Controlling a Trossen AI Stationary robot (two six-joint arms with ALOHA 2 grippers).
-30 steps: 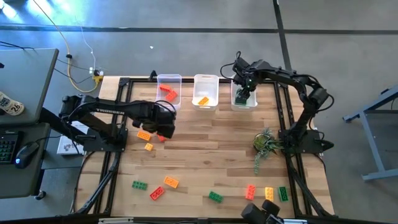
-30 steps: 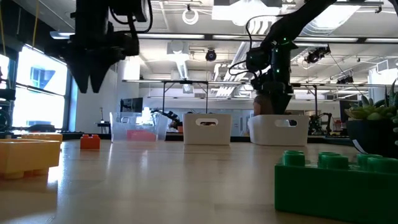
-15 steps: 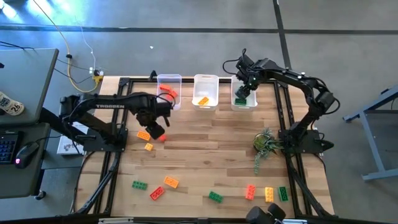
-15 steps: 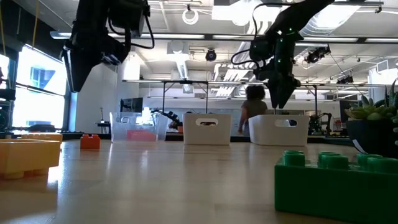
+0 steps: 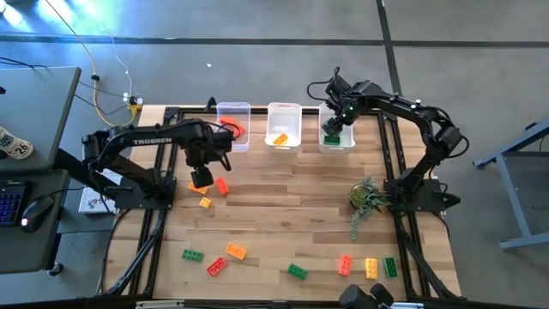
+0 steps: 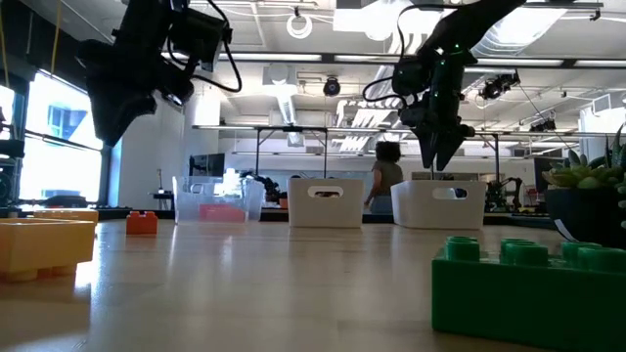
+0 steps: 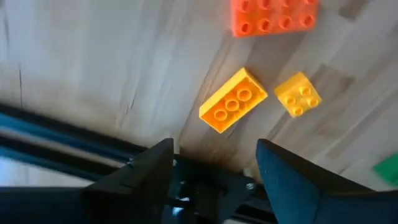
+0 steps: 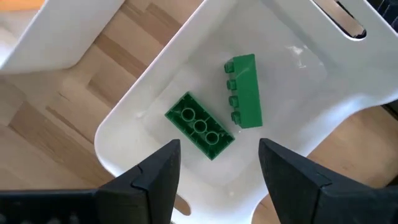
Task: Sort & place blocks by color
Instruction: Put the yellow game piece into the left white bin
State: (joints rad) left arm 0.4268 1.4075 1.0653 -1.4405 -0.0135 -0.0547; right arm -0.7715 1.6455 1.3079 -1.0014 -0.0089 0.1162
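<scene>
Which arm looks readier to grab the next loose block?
Probably the left. Its open pincer hangs right over the orange block and a small yellow block on the table. The right pincer, also open, is over the bin holding two green blocks, far from loose ones.

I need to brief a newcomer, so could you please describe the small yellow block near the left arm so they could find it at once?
Start at the left gripper hovering over the table's left side. Just below it lie three blocks: a red one, an orange-yellow upside-down one and the small yellow block. It is the smallest, square with four studs.
</scene>
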